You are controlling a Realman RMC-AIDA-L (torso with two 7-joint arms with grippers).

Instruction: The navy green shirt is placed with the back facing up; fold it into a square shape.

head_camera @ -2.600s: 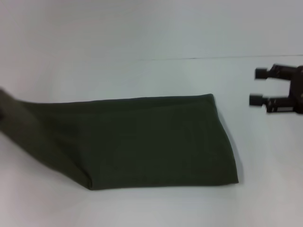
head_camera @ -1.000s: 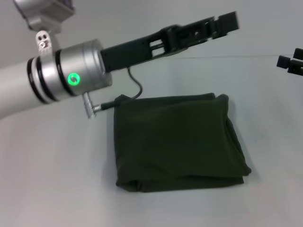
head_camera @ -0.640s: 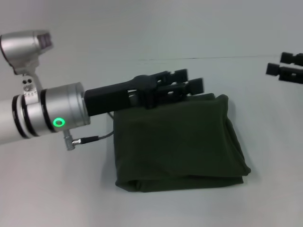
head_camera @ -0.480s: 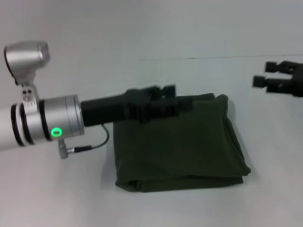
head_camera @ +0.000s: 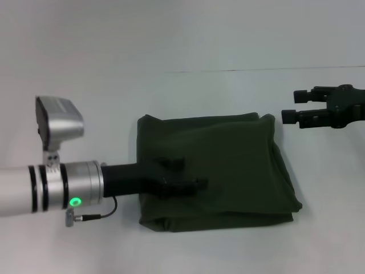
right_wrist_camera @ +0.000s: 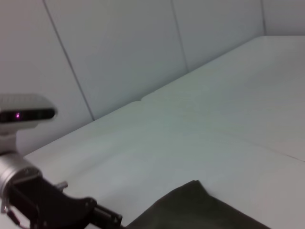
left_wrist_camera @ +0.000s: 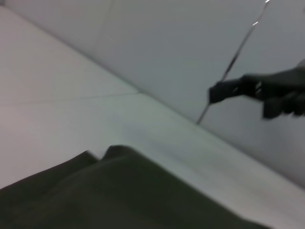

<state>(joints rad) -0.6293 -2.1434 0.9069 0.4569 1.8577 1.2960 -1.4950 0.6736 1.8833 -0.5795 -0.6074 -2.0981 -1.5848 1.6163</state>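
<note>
I see the navy green shirt (head_camera: pixel 214 171) lying folded into a roughly square bundle in the middle of the white surface (head_camera: pixel 182 85), with its folded edges stacked along the near side. My left gripper (head_camera: pixel 185 174) sits low over the near left part of the shirt, dark against the dark cloth, so I cannot tell whether its fingers are spread or closed, or whether they touch the fabric. The left arm reaches in almost level from the left edge, its silver wrist cuff (head_camera: pixel 68 185) showing a green light and a camera block standing above it. My right gripper (head_camera: pixel 292 105) hangs off to the right, just beside the shirt's far right corner and above the bare surface, pointing left; its two fingers stand apart with a clear gap between them and hold nothing. The left wrist view shows a corner of the shirt (left_wrist_camera: pixel 119 191) close below and the right gripper (left_wrist_camera: pixel 238 93) farther off against the wall. The right wrist view shows the shirt's corner (right_wrist_camera: pixel 200 210) and the left arm's silver cuff (right_wrist_camera: pixel 14 174) with its camera, seen from the opposite side.
</note>
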